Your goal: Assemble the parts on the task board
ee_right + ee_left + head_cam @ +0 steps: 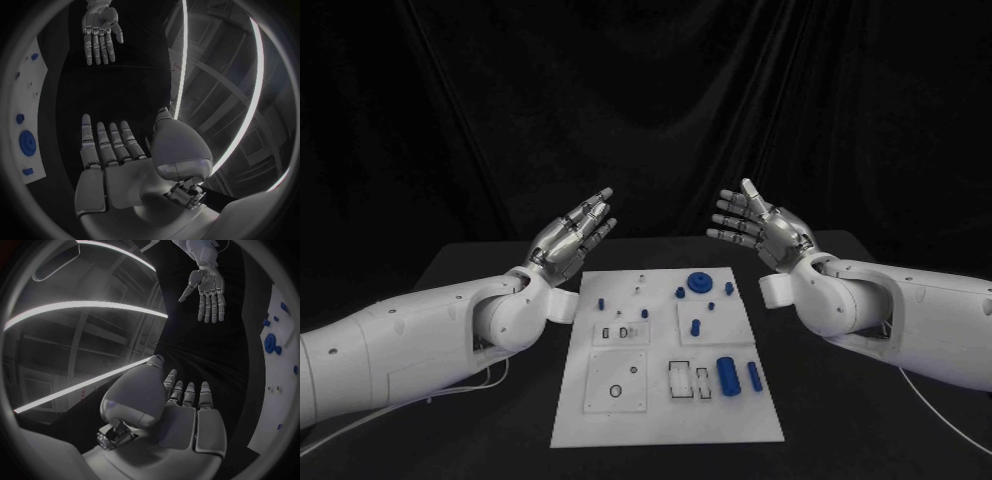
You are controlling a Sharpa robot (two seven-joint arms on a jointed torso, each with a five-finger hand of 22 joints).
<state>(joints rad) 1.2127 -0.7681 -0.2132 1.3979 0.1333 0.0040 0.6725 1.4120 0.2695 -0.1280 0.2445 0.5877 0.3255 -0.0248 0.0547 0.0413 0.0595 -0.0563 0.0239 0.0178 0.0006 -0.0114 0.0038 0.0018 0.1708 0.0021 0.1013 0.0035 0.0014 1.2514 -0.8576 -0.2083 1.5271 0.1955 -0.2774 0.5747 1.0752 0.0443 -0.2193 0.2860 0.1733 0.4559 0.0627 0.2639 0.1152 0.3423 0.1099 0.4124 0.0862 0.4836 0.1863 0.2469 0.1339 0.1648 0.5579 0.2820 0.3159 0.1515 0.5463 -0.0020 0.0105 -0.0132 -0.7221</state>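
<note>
The white task board lies flat in the middle of the black table. Small blue parts stand or lie on it: a round disc near its far edge, a thick cylinder and a slim rod at its near right. My left hand is raised above the board's far left corner, fingers straight and spread, holding nothing. My right hand is raised above the far right corner, likewise spread and empty. The palms face each other. The left wrist view shows my left hand with my right hand opposite.
A black curtain hangs behind the table. Bare black tabletop lies on both sides of the board. A cable trails under my left arm. The board's edge with the blue disc shows in the right wrist view, opposite my left hand.
</note>
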